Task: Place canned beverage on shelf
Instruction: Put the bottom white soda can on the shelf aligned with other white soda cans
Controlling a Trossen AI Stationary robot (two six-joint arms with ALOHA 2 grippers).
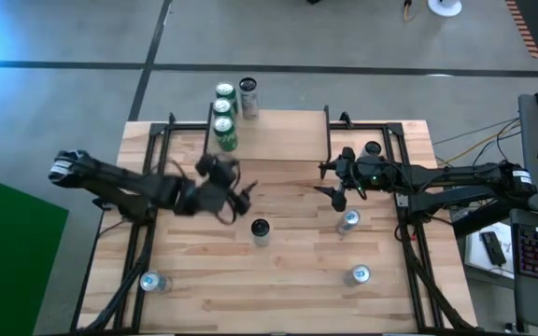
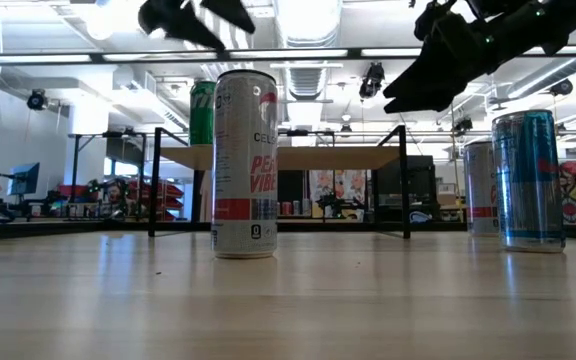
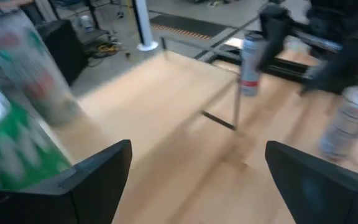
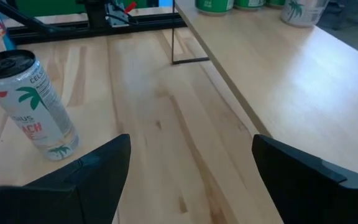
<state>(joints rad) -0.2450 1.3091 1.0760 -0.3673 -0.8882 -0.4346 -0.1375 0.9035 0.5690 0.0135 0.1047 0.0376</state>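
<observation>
Nearest the low camera: white can, upright on the tabletop, touched by nothing. Counts as one of five not yet placed. Others: blue can to one side, silver can just beside the right gripper, another can behind that gripper, and far-left can near the table's front corner, well apart from both arms.

Done so far, judging by position: four cans grouped at the left end of the shelf, upright on the plank, with most of the plank bare to their right. Plenty of room for more.

Left gripper: fingers spread wide, nothing between them, hovering over the tabletop just in front of the shelf's left part, near the shelved cans and a little behind the white can. Looks free to go for a new pick.

Right gripper: likewise spread and empty, hanging in front of the shelf's right leg, silver can close below it.

No can in transit; none tipped over.

Reads as roughly halfway: four up, five down. Left to do, for each can: reach, close on the body, lift above plank height, set down on bare wood clear of the group. Likeliest next candidates: white can for the left arm, silver can for the right.
</observation>
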